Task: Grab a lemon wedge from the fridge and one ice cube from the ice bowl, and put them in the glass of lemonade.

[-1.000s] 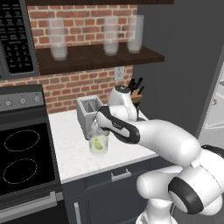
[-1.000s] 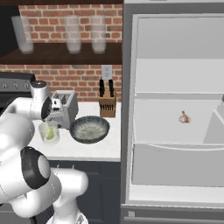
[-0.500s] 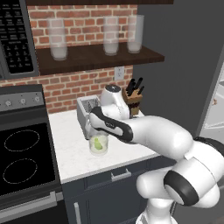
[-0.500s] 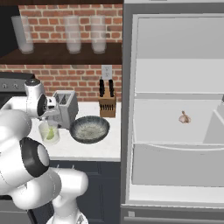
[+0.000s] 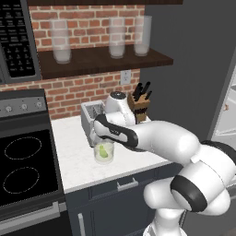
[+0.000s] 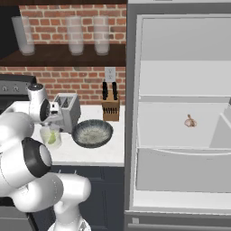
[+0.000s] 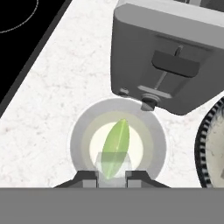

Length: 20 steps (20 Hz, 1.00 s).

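While the fingers (image 7: 112, 175) hang over the glass of lemonade (image 7: 118, 142), they pinch a pale ice cube (image 7: 113, 165), with the lemon wedge (image 7: 116, 146) already floating below. Since a moment ago the hand has slid closer above the rim, so release looks near. Beside them the ice bowl (image 7: 212, 144) is cut off.

No readable text anywhere. Microwave (image 5: 16, 44) at 10 o'clock in the left base view has a keypad of pale marks, too blurred to read. Stove (image 5: 23, 108) knobs carry no legible markings. Toaster (image 7: 168, 52), glass of lemonade (image 7: 117, 144), knife block (image 6: 110, 108) and fridge (image 6: 180, 113): no labels, brands or numbers visible.
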Tool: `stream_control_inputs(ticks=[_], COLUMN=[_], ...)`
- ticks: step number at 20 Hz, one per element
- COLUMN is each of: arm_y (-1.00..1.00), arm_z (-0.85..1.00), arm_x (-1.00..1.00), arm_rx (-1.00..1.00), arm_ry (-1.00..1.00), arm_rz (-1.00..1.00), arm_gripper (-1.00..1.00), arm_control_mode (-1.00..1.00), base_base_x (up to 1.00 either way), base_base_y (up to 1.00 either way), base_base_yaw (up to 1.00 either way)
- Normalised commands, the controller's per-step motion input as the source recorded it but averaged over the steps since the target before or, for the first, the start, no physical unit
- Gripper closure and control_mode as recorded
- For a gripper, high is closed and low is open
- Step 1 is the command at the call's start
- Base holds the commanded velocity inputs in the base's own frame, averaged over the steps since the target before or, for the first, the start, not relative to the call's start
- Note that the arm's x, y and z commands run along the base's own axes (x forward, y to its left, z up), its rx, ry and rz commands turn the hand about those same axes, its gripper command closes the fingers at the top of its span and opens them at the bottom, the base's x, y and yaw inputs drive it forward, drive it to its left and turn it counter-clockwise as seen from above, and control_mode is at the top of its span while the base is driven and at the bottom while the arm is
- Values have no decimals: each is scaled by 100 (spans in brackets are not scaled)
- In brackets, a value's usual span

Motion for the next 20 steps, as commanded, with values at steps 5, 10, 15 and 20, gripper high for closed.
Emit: stream_control_inputs(ticks=[5,10,15,20], arm_y=[0,-2,0,0], arm_z=[-28,-1,0,0], arm_x=[4,0,10,11], arm_rx=[0,0,0,0], arm_ry=[0,2,8,2], arm_rz=[0,0,0,0], arm_gripper=[100,100,100,100], arm_control_mode=[-100,-100,-100,-100], base_base_x=[0,0,0,0], base_base_y=[0,0,0,0], base_base_yaw=[0,0,0,0])
